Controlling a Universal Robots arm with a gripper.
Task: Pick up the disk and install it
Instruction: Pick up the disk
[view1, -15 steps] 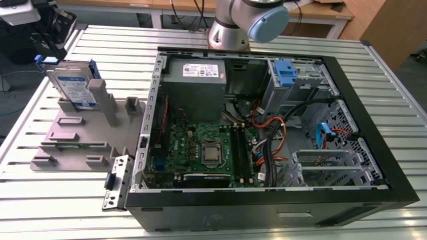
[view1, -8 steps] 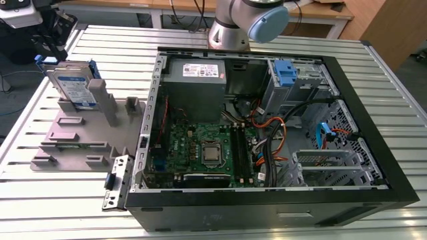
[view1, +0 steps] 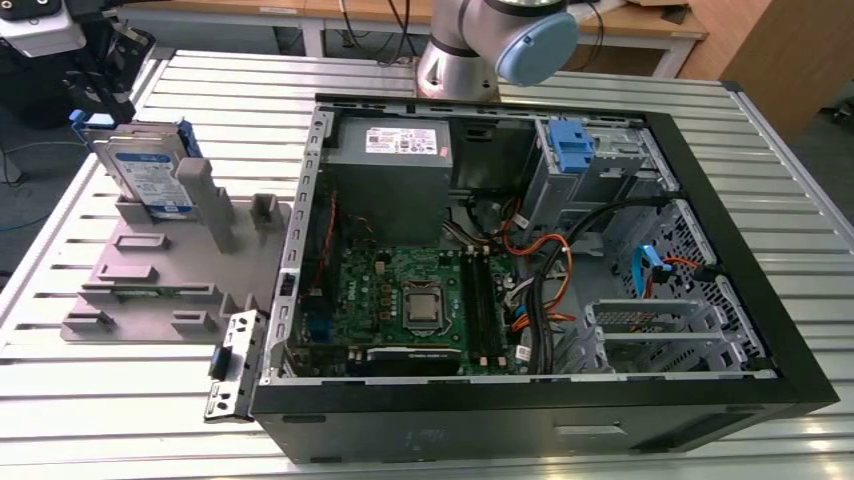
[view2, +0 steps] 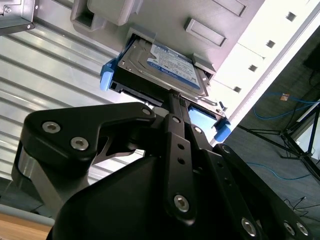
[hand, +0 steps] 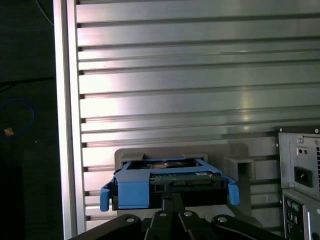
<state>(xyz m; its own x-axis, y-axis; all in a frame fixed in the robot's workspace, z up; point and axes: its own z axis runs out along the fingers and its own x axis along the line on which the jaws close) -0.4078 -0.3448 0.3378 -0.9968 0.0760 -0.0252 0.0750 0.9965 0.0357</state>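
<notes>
Near the table edge on the exterior view's left, the flat silver-grey disk (view1: 144, 168), with its white-and-blue label and blue plastic rail frame, stands upright on its edge in the grey moulded plastic holder (view1: 160, 270). The holder lies on the slatted aluminium table (view1: 134, 400), just beside the open black computer case (view1: 534, 425).

The black gripper (view2: 172, 98) is right at the disk's upper edge, about midway between the two blue rail ends. Whether it has closed on the disk or only touches it, I cannot tell.

To my eye, a good pick-up here wants a hold centred on that edge and square to the disk's faces. The lift should then run straight along the holder's posts, so the blue rails don't catch.

The exterior view gives the layout, with holder, disk and the case's open interior together. The second wrist view gives the label face and the point of contact. The first wrist view looks end-on at the connector edge and both blue tabs, with part of the computer case beside the holder.
</notes>
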